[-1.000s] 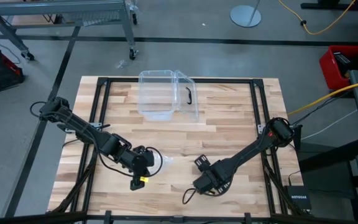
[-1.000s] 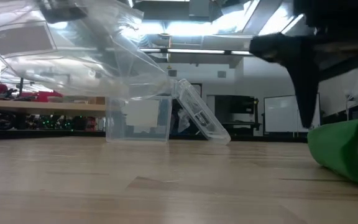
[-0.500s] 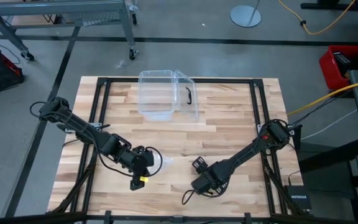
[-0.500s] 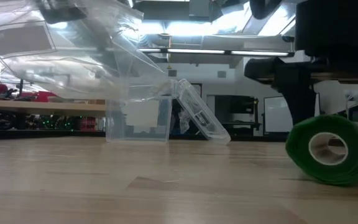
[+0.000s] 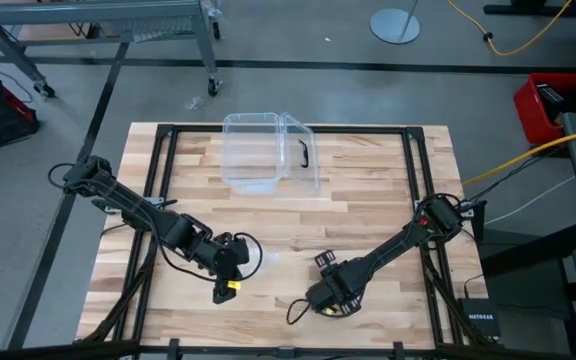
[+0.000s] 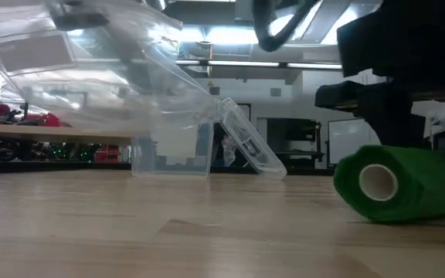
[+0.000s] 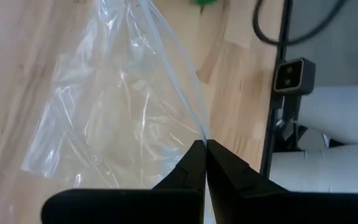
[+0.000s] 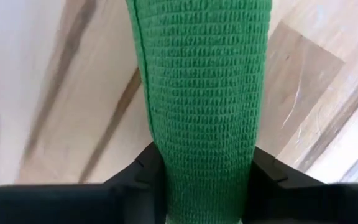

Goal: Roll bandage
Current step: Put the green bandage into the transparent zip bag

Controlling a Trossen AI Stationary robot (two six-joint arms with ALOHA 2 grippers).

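The bandage (image 6: 396,184) is a stubby green roll lying on its side on the wood table, near the front edge and right of the middle. Its hollow core (image 6: 377,181) faces the low camera. My right gripper (image 5: 326,300) stands over it pointing down, shut on it, and hides it in the high view. My left gripper (image 5: 230,272), left of the middle, is shut on a clear crinkly plastic wrapper (image 7: 123,106), which shows raised at the upper left of the low view (image 6: 91,62). My left gripper pinches an edge of the wrapper (image 7: 202,135) between its two fingertips, slanting down from the table's left. The film spreads out from the tips and hangs above the table. My right gripper pinches two opposite sides of the bandage roll (image 8: 161,149) between its fingers (image 8: 143,171), from above, pointing down. The roll lies on its side on the table.
A clear plastic box (image 5: 253,150) stands at the far middle of the table, its lid with a black handle (image 5: 304,155) leaning against it. Black frame rails (image 5: 158,180) run along the table's edges. Bare wood lies between the two grippers and the box.
My right gripper has come down over the bandage roll, turned a little about its own line, and shut its fingers onto it. The roll has turned about on the table and shifted toward the middle, its core end swinging leftward in the low view.
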